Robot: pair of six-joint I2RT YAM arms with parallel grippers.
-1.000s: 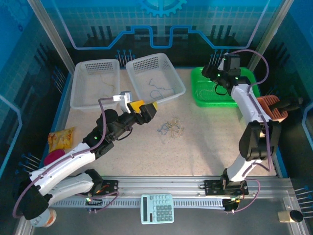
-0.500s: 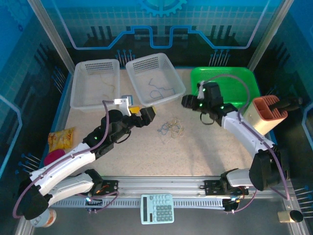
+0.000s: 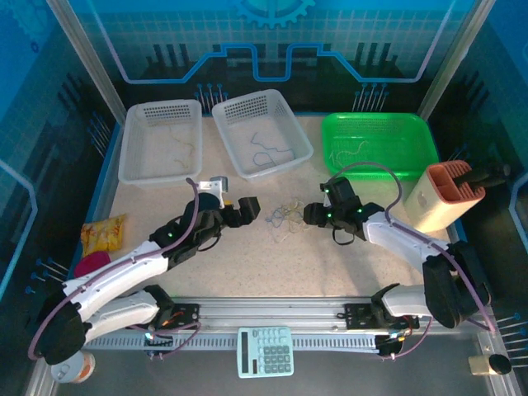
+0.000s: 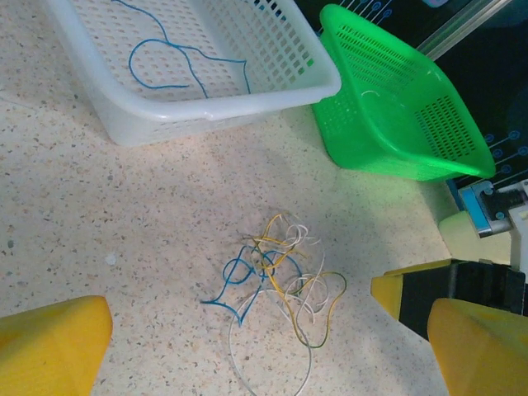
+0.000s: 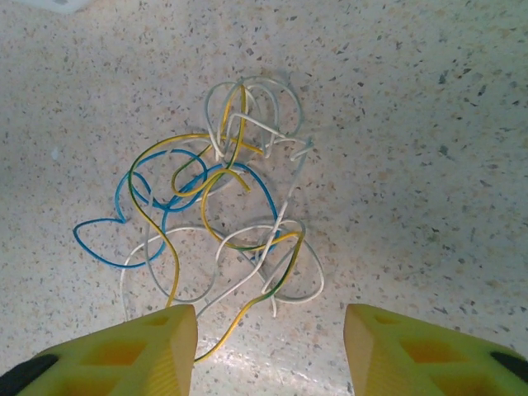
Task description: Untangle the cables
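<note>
The cables (image 3: 286, 216) lie knotted mid-table (image 3: 247, 256), between both grippers. The left gripper (image 3: 247, 206) hovers wide open and empty at their left. The right gripper (image 5: 272, 330), jaws partly apart and empty, faces the knot, probably to pick one strand.

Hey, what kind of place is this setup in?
Most likely a robotics lab test cell: the left arm and right arm are bolted to a rail at a table walled by blue panels, with cables staged near plastic baskets.
</note>
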